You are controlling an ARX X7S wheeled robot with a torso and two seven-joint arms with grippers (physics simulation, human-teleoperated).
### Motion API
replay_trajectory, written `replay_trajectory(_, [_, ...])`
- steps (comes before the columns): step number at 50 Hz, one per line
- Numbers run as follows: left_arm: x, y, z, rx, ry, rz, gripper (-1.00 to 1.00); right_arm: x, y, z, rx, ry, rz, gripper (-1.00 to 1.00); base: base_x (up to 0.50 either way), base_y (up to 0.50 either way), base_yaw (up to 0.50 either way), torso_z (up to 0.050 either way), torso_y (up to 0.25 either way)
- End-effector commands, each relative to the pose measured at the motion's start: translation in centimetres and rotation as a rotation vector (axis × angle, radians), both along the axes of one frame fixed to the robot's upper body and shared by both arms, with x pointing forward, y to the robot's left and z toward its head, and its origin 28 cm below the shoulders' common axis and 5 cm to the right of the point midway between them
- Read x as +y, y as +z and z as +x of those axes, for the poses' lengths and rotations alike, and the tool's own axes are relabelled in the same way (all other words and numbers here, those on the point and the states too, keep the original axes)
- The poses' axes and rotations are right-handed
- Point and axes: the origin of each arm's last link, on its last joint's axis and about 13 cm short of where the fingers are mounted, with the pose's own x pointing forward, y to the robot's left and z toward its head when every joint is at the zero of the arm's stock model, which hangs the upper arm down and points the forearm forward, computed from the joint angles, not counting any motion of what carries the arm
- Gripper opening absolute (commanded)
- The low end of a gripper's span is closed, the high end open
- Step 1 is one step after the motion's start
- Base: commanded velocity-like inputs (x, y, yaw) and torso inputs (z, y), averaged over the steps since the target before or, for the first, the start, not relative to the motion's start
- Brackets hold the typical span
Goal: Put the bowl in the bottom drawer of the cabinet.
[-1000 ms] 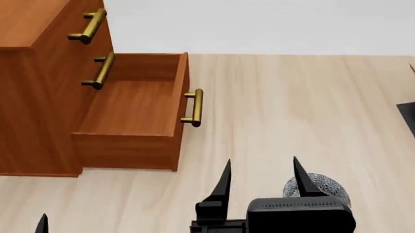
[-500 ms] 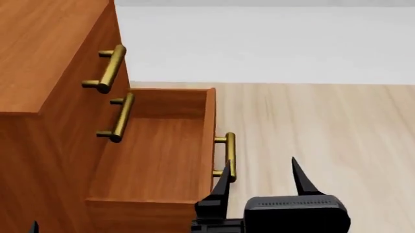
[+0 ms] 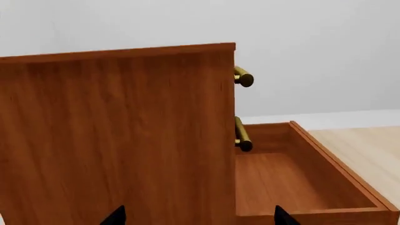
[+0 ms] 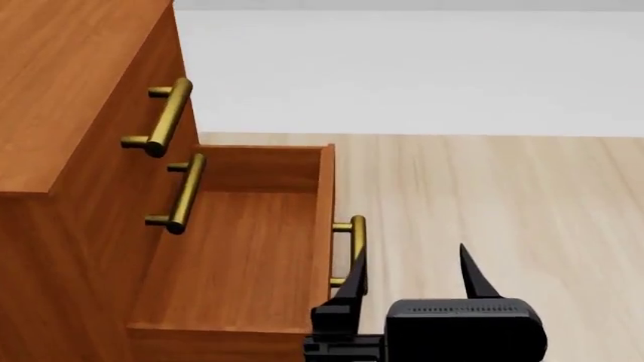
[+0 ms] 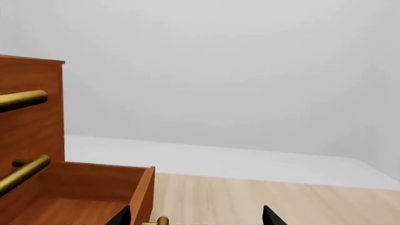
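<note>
Cabinet (image 4: 71,113) fills the left of our head view, reddish-brown wood, with the bottom drawer (image 4: 241,249) pulled well out over the pale wooden floor (image 4: 483,196). We see the drawer's inside bare — flat wooden base, low walls on all sides. Its brass handle (image 4: 354,253) stands on the front panel, facing away from the cabinet. Two upper drawers stay flush with the cabinet face; we mark the top handle (image 4: 161,117) and the middle handle (image 4: 183,192), both brass bars. Our right gripper (image 4: 412,275) hangs low in the head view, its black body at the bottom edge, the two pointed fingers spread apart with nothing between them. One fingertip (image 4: 354,271) overlaps the drawer handle in this view; we cannot tell whether it touches. In the right wrist view the two tips (image 5: 122,216) show at the frame edge, apart, with the drawer's front corner just beyond. Left gripper (image 3: 196,218) shows only as two dark tips in the left wrist view, set wide apart, facing the cabinet's side panel (image 3: 119,136) and the open drawer — nothing held. Bowl: we see it in none of the views, so its place cannot be told.
</note>
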Motion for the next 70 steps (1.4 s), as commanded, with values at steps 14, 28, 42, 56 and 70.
replay_trajectory(14, [0.7, -0.4, -1.2, 0.033, 0.019, 0.003, 1.0, 0.2, -0.2, 0.5, 0.028, 0.011, -0.007, 1.0, 0.5, 0.22, 0.0, 0.0, 0.0])
replay_trajectory(28, [0.8, -0.3, -1.0, 0.027, 0.025, -0.004, 1.0, 0.5, -0.2, 0.5, 0.017, 0.018, -0.06, 1.0, 0.2, 0.09, 0.0, 0.0, 0.0])
replay_trajectory(42, [0.9, -0.6, -0.7, 0.034, 0.044, 0.003, 1.0, 0.5, -0.3, 0.4, 0.016, 0.02, -0.02, 1.0, 0.0, 0.35, 0.0, 0.0, 0.0])
replay_trajectory(56, [0.7, -0.8, -0.4, 0.066, 0.058, 0.03, 1.0, 0.1, -0.1, 0.4, 0.007, -0.002, -0.012, 1.0, 0.0, 0.0, 0.0, 0.0, 0.0])
replay_trajectory(70, [0.9, -0.7, -0.4, 0.046, 0.069, 0.003, 1.0, -1.2, 2.5, -0.9, 0.016, -0.015, -0.005, 1.0, 0.0, 0.0, 0.0, 0.0, 0.0])
